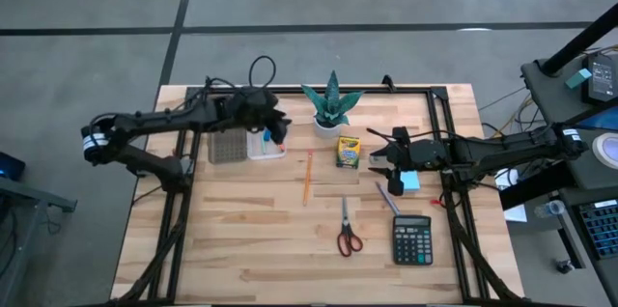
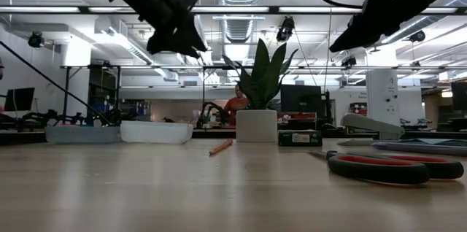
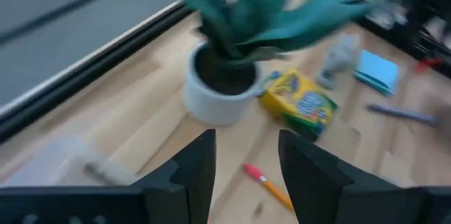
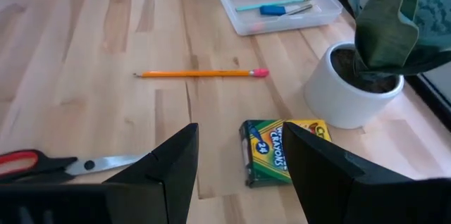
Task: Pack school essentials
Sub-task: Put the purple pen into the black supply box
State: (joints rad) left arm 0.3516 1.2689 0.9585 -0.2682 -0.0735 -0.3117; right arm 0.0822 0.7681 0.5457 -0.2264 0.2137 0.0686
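- On the wooden table: clear tray at the back left, beside a grey lid; held a green pencil and a small blue piece, seen in the right wrist view.
- Above that tray: left gripper, raised off the table, fingers parted, nothing between them.
- Near the table's middle: orange pencil, lying flat, well apart from the tray.
- Just in front of the potted plant: crayon box, lying flat, close to the white pot, not touching.
- Toward the front: red-handled scissors, flat, beside a black calculator.
- At the right side: right gripper, lifted clear of the table, fingers spread, empty; hung over the crayon box in its own wrist view.
- Close under the right arm: blue sticky-note pad, with a grey pen just beside it.
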